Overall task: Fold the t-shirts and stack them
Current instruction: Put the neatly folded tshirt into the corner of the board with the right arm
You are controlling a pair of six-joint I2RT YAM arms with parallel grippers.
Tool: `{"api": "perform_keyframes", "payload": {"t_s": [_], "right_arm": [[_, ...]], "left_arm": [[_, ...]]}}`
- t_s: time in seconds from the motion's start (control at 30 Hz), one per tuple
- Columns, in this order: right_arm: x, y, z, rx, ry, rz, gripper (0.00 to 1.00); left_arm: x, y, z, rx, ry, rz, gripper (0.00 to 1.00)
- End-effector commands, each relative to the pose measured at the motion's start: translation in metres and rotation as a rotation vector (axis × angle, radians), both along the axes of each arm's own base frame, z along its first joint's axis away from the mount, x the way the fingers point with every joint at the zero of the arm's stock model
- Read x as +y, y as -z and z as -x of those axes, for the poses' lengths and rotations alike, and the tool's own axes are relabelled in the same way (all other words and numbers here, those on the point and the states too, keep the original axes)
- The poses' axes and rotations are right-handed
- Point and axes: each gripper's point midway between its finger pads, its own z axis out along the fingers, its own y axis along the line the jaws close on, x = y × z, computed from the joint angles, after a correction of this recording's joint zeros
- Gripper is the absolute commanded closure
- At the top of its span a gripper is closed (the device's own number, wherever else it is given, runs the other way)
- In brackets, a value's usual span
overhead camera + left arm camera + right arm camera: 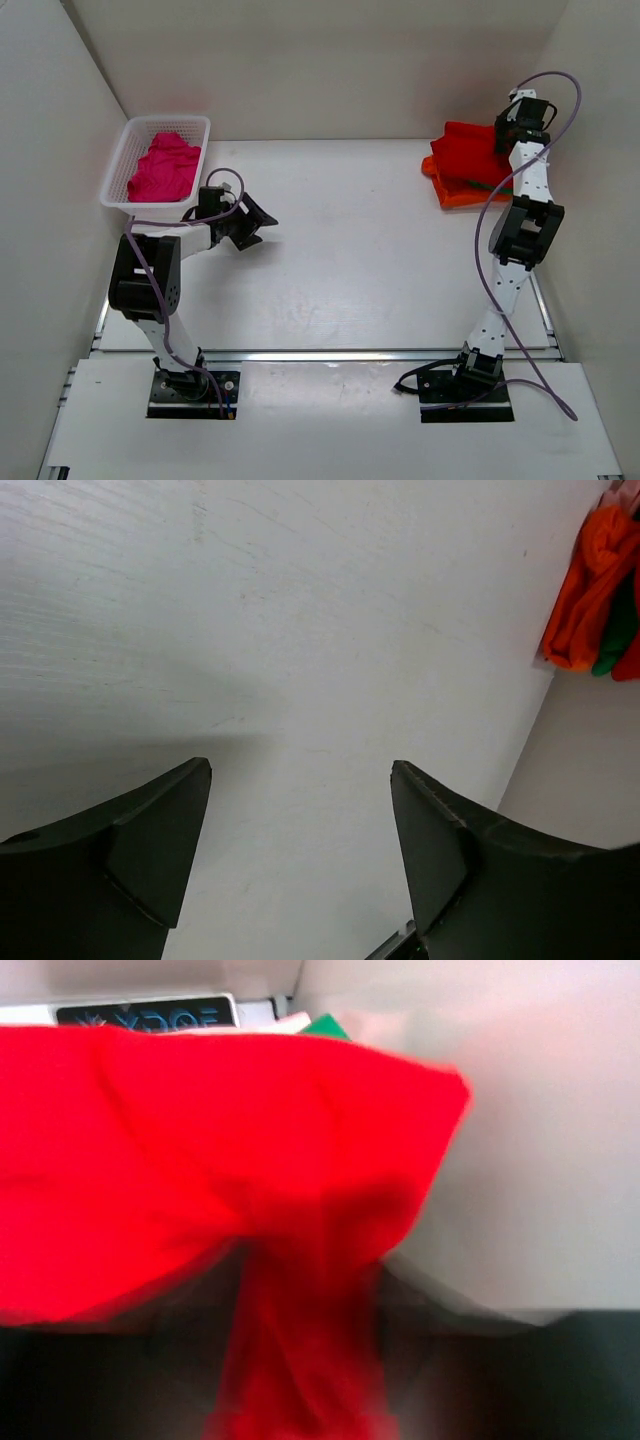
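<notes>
Hovering over the white table (360, 260), the left gripper (300, 780) has its jaws wide apart with nothing between them; further back on the left, the magenta t-shirt (165, 168) sits crumpled in the white basket (118, 170); over at the far right, the right gripper (522, 120) is at the pile by the wall, jaws opening on a bunched bit of the red t-shirt (200, 1160), though that wrist view is pretty blurry; red lies on top, the orange t-shirt (450, 192) pokes out underneath, and only a sliver of the green t-shirt (482, 186) shows between them.
</notes>
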Motion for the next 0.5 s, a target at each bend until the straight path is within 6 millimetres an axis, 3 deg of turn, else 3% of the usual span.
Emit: {"api": "perform_keyframes", "payload": {"t_s": [0.0,0.03,0.07,0.1,0.2,0.23,0.3,0.37,0.4,0.43,0.47], "right_arm": [[-0.007,-0.033,-0.014,-0.099,0.047,0.113,0.43],[-0.009,-0.043,-0.014,-0.122,0.053,0.121,0.24],[-0.003,-0.057,-0.014,-0.144,0.055,0.128,0.16],[0.002,-0.063,-0.016,-0.160,0.055,0.134,0.01],[0.010,-0.125,0.000,-0.251,0.115,0.163,0.01],[0.009,-0.135,0.005,-0.270,0.135,0.162,0.01],[0.015,-0.179,0.034,-0.335,0.216,0.136,0.01],[0.034,-0.180,0.053,-0.327,0.198,0.085,0.01],[0.046,-0.203,0.069,-0.367,0.188,0.078,0.01],[0.061,-0.179,0.074,-0.321,0.169,0.053,0.00],[0.072,-0.181,0.090,-0.326,0.163,0.035,0.01]], "left_arm": [[0.002,-0.009,0.005,-0.033,0.077,0.048,0.17],[0.000,-0.009,0.007,-0.038,0.083,0.064,0.02],[-0.001,-0.011,0.011,-0.044,0.090,0.066,0.01],[0.003,-0.011,0.011,-0.044,0.087,0.055,0.01],[0.005,-0.016,0.016,-0.037,0.123,-0.025,0.01],[0.005,-0.016,0.022,-0.013,0.136,-0.039,0.02],[0.009,-0.021,0.024,-0.018,0.167,-0.111,0.01],[0.020,-0.016,0.036,0.024,0.168,-0.188,0.01],[0.023,-0.014,0.041,0.021,0.193,-0.224,0.01],[0.029,-0.017,0.046,0.024,0.182,-0.253,0.01],[0.034,-0.019,0.051,0.010,0.189,-0.282,0.01]]}}
